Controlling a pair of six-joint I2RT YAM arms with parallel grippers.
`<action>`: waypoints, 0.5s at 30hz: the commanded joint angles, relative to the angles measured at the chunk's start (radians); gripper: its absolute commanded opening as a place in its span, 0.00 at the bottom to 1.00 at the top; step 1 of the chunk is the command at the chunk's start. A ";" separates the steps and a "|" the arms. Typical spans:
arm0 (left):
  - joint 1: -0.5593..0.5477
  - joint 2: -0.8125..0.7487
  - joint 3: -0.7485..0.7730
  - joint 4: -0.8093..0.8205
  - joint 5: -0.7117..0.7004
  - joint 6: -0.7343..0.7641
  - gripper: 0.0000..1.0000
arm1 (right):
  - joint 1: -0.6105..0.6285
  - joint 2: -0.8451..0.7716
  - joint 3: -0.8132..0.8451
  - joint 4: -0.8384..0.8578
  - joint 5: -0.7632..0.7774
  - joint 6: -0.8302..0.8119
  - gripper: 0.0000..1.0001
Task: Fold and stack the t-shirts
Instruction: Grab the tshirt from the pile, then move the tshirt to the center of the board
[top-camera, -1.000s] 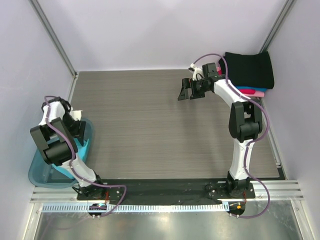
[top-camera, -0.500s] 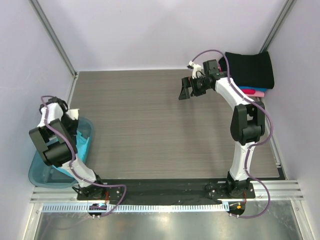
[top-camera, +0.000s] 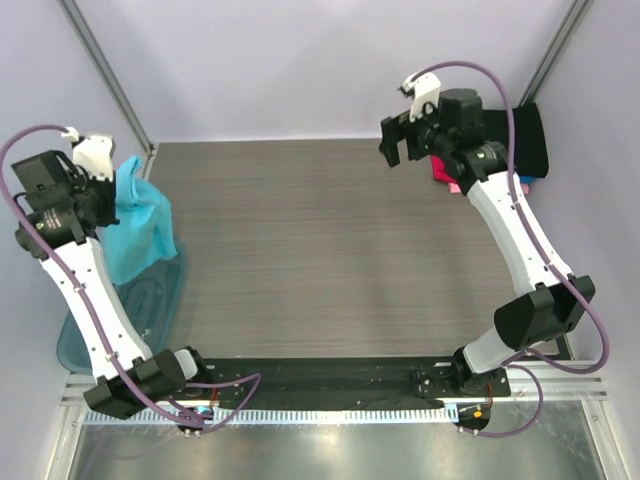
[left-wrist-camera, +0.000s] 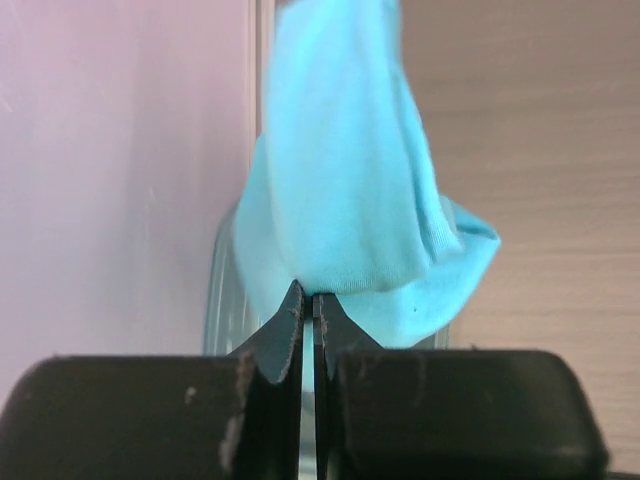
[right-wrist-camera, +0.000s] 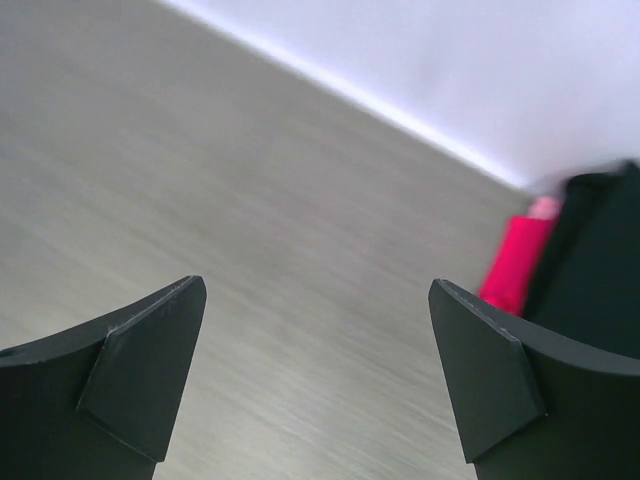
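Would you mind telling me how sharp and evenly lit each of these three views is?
Top external: evenly lit, sharp, only faint shadows on the table. Left wrist: the turquoise t-shirt is crisp near the left gripper, the table behind soft. Right wrist: wood grain smeared, the folded stack blurry, the right gripper sharper.

Turquoise shirt dangling at the table's left edge

The left gripper (top-camera: 115, 185), high above the table (top-camera: 300, 250), pinches a turquoise t-shirt (top-camera: 140, 225) that hangs over a blue-grey bin (top-camera: 150, 300) at the table's left edge. The right gripper (top-camera: 397, 150), fingers spread and empty, hovers over the table's far right part, near a black t-shirt (top-camera: 530, 140) and a pink t-shirt (top-camera: 452, 182) in its far right corner.
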 joint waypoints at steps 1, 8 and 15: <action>-0.002 -0.005 0.140 -0.005 0.239 -0.036 0.00 | -0.006 0.010 0.157 -0.056 0.174 0.036 1.00; -0.274 0.092 0.412 0.062 0.377 -0.225 0.00 | -0.008 -0.145 0.043 -0.007 0.275 0.004 1.00; -0.725 0.248 0.495 -0.011 0.287 -0.171 0.00 | -0.009 -0.249 -0.086 -0.004 0.174 -0.043 1.00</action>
